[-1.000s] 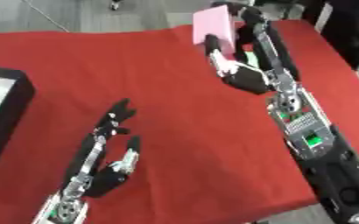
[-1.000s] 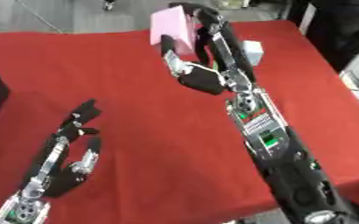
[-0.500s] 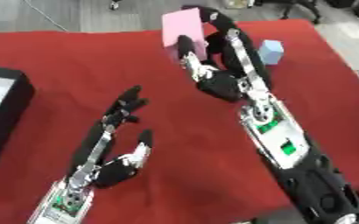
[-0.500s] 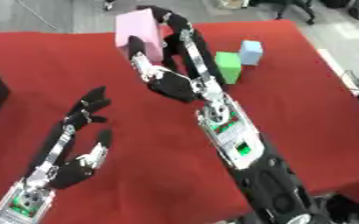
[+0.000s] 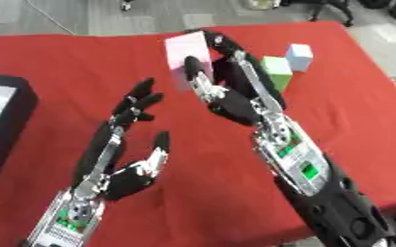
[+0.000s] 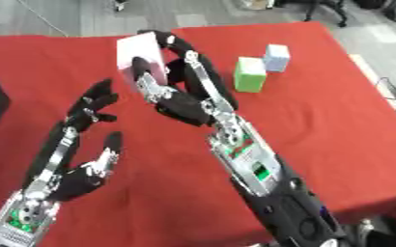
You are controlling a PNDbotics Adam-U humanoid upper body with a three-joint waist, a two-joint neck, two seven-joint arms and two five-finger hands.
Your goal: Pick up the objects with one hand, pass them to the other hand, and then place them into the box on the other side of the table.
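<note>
The pink block is being held up in the air above the red worktop, pinched between the thumb and fingers of the right hand, and it could slip and fall if that hand lets go before the other one is really holding it. The left hand is waiting just beside the block with its fingers spread wide and nothing in it, palm turned up toward the block. The black box is sitting far off at the left edge of the worktop, so a dropped block would be landing well away from it.
</note>
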